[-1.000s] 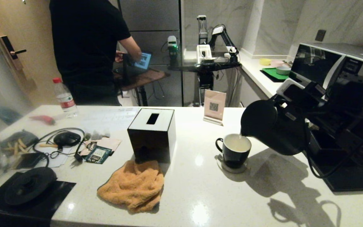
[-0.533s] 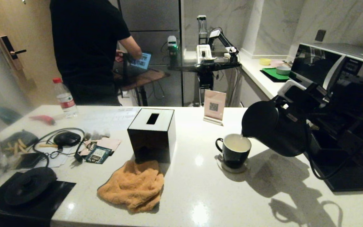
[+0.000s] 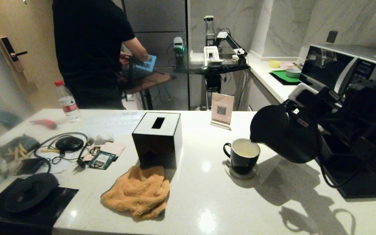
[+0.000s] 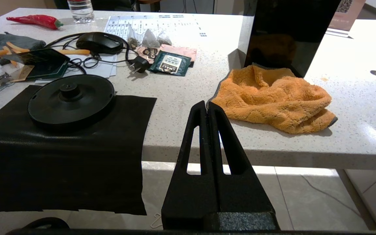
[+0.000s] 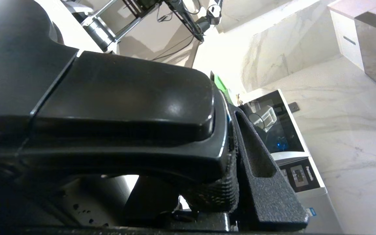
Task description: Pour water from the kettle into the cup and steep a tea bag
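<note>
1. While the large matte black electric kettle [image 3: 284,133] hangs tilted above the white speckled stone counter [image 3: 207,202], its short pointed spout sits over the rim of the black ceramic mug with a white inside [image 3: 242,155], on the side away from the mug's loop handle.
2. The right gripper [image 5: 230,182] is clamped on the kettle's black handle; in the right wrist view one textured finger [image 5: 256,169] presses flat against the handle's side.
3. Pale yellowish water [image 3: 242,150] fills much of the mug, and a thin stream at the spout can just be made out.
4. The mug stands on a small round pale coaster [image 3: 240,173], directly beneath it.
5. On the handle side of the mug, well apart from it, stands a square black tissue box [image 3: 158,137], and a crumpled orange terry cloth [image 3: 139,192] lies against the near face of the box.
6. Further out from the mug, past the box, small pale grey-white tea bags [image 4: 150,38] lie on a printed sheet, just beside a dark green flat packet [image 4: 171,63].
7. The round black kettle base [image 4: 70,99] rests on a black mat [image 4: 60,163] at the counter's near edge, far from the mug.
8. The left gripper [image 4: 206,106] hovers off that near edge, between mat and cloth, its two black fingers pressed together on nothing.
9. A person in a black shirt [image 3: 90,49] stands beyond the counter, far behind the mug, facing away.
</note>
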